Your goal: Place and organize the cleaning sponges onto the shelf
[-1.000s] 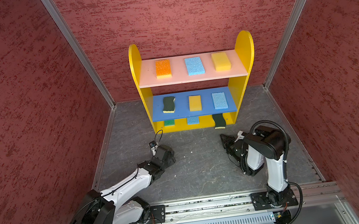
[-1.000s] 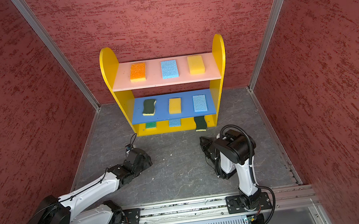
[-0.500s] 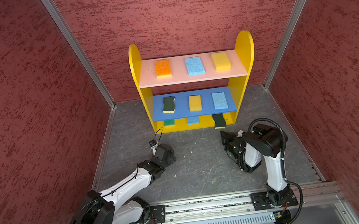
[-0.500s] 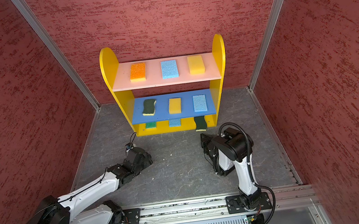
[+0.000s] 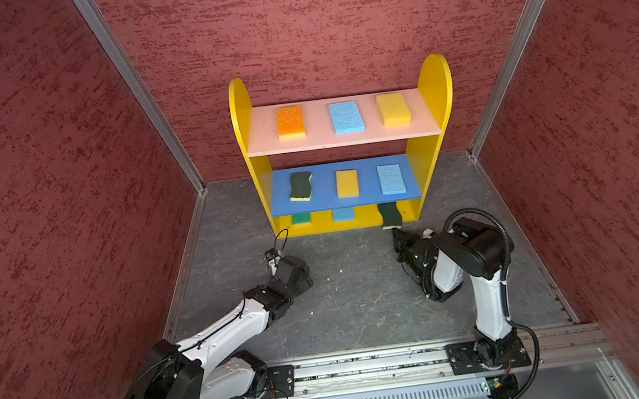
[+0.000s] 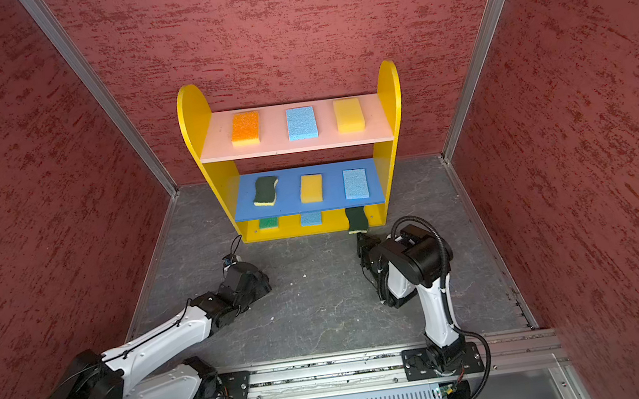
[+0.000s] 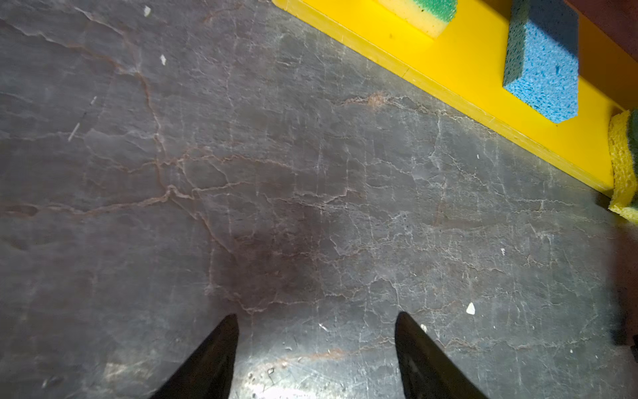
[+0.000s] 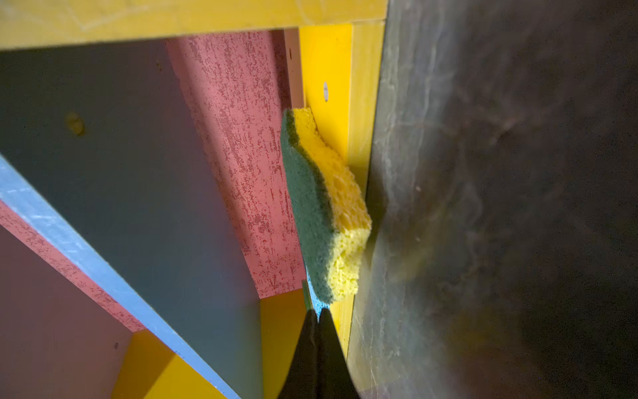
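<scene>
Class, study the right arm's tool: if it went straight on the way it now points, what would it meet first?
Most likely the wavy dark-green scourer overhanging the front of the shelf's yellow base: the shut right tool points at its near end. Depth is unclear, so how soon is uncertain.

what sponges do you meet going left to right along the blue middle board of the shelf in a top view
dark green wavy scourer → yellow sponge → light blue sponge
</scene>
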`<state>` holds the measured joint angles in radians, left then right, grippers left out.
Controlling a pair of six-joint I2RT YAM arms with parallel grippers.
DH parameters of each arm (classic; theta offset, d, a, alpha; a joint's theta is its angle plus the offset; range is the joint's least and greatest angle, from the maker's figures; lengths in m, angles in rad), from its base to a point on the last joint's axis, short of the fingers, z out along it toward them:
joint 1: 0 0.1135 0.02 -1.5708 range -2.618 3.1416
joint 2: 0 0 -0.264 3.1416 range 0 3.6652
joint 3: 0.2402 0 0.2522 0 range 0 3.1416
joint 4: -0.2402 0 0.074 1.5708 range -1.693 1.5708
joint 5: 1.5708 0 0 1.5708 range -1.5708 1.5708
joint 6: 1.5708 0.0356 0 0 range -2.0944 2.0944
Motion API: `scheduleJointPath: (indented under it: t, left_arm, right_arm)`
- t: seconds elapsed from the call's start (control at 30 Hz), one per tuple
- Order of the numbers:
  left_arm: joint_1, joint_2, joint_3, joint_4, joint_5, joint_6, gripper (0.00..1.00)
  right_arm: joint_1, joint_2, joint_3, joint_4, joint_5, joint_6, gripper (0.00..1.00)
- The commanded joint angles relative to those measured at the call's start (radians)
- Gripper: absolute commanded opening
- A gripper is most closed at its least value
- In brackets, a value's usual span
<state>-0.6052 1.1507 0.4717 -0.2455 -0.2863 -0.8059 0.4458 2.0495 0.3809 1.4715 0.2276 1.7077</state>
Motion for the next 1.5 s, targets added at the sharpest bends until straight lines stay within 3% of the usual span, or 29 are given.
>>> scheduleJointPath:
  t: [0.0,0.43,0.93,1.47]
  left_arm:
    - [0.004,-0.016,0.021,-0.005,0.0,0.004,0.72]
    - [0.004,-0.093,0.006,-0.049,-0.04,-0.02,0.72]
    - [0.004,-0.123,-0.005,-0.053,-0.058,-0.024,0.72]
    - [0.004,-0.091,0.001,-0.031,-0.048,-0.021,0.72]
  right_arm:
    - [-0.007,-0.033,-0.028,0.002,-0.01,0.043,0.0]
    - [-0.007,-0.131,0.045,-0.269,-0.039,0.082,0.0]
    - [-0.007,-0.108,0.013,-0.261,-0.032,0.121,0.0]
    - [-0.011,-0.07,0.062,-0.293,0.0,0.079,0.0]
